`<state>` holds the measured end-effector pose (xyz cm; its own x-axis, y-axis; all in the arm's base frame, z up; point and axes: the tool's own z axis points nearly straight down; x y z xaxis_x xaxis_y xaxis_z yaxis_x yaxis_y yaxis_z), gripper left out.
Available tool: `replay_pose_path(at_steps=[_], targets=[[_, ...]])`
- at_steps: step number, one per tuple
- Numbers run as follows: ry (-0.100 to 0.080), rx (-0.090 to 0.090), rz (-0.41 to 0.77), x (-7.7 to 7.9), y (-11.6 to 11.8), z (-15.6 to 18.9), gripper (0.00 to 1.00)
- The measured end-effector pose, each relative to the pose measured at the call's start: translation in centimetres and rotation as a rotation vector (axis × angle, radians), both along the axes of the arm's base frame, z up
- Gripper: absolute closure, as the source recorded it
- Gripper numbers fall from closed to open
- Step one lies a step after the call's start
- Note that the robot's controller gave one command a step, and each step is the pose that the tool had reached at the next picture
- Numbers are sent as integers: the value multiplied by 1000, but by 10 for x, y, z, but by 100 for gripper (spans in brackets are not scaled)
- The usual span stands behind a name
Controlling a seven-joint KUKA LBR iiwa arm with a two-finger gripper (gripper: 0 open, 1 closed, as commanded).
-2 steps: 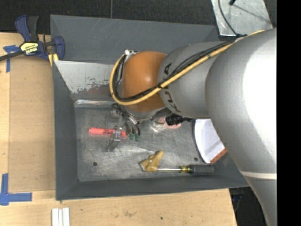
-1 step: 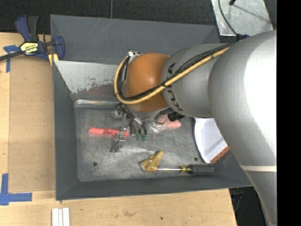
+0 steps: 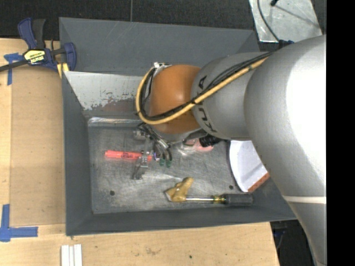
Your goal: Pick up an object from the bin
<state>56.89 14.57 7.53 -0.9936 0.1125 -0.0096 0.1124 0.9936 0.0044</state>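
Bin contents, left to right, for your check.

1. Bin (image 3: 77, 165): grey metal with sloped walls. The loose things do not all lie flat and well apart on its floor.
2. Red stick (image 3: 121, 155): thin and pen-like, lying crosswise left of centre with bare floor round most of it. Its right end runs up to the gripper.
3. Gripper (image 3: 151, 158): low over the floor at the stick's right end, under the arm's orange cover (image 3: 169, 98). You cannot tell how far open it is or whether it has hold of the stick. The stick is the nearest thing to it, so treat it as the likely pick.
4. Brass-coloured piece (image 3: 179, 190): near the front wall, at the tip of a thin-shafted tool with a black handle (image 3: 238, 200).
5. Pink thing (image 3: 194, 144): partly hidden under the wrist, kind unclear.
6. White flat thing (image 3: 244, 165): orange-edged, on the right side, partly under the arm.
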Motion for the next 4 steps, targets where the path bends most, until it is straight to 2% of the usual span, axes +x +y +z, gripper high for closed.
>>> replay_pose_path(at_steps=[1,2,3,4], targets=[[-5,-1,50,8,3,4,100],[-5,-1,50,8,3,4,100],[4,-3,50,6,3,8,100],[16,-5,50,4,2,26,100]])
